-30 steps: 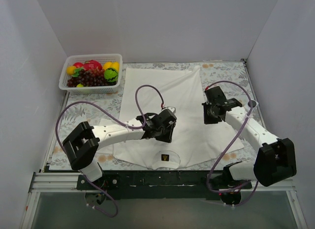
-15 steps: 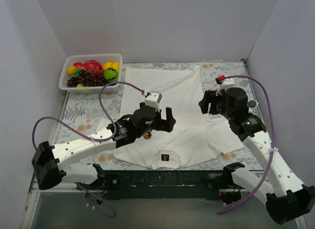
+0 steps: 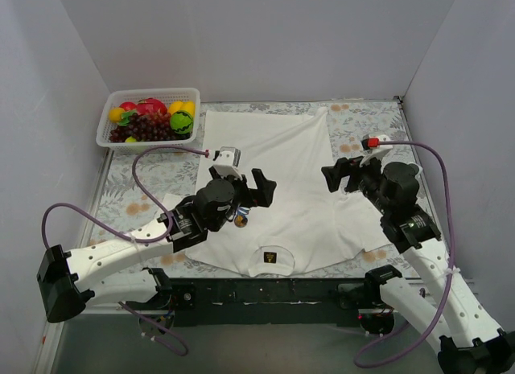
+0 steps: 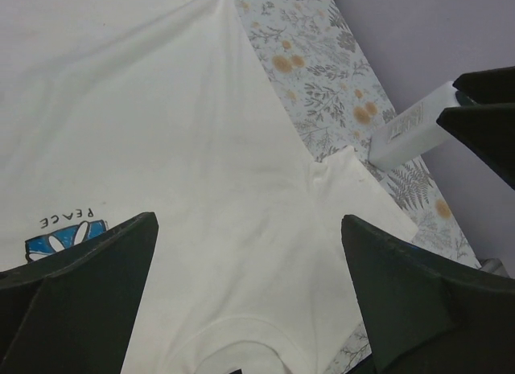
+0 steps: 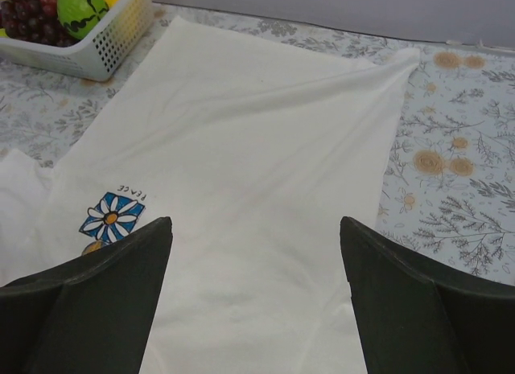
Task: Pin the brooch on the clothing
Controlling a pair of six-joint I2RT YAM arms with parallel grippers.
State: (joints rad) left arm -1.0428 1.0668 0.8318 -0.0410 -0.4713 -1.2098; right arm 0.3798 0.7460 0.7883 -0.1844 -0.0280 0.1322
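Shirt: you have the white T-shirt (image 3: 298, 169) spread flat on the floral table cover (image 3: 137, 185), collar and black neck label (image 3: 271, 256) toward the arm bases, hem toward the far wall. Blue-and-white flower emblem (image 5: 113, 216) on the chest, lettering "PEACE" beside it. A small gold-brown round piece, which looks like the brooch (image 3: 240, 222), sits on the cloth just beside the emblem; you cannot tell from these views whether it is fastened.

Left gripper (image 4: 249, 229): above the chest area near the emblem, jaws wide apart, nothing between them but shirt below.

Right gripper (image 5: 256, 225): over the shirt's right side, well apart from the left one, jaws likewise spread and holding nothing.

Far left corner: white basket (image 3: 109, 137) of toy fruit, off the shirt.
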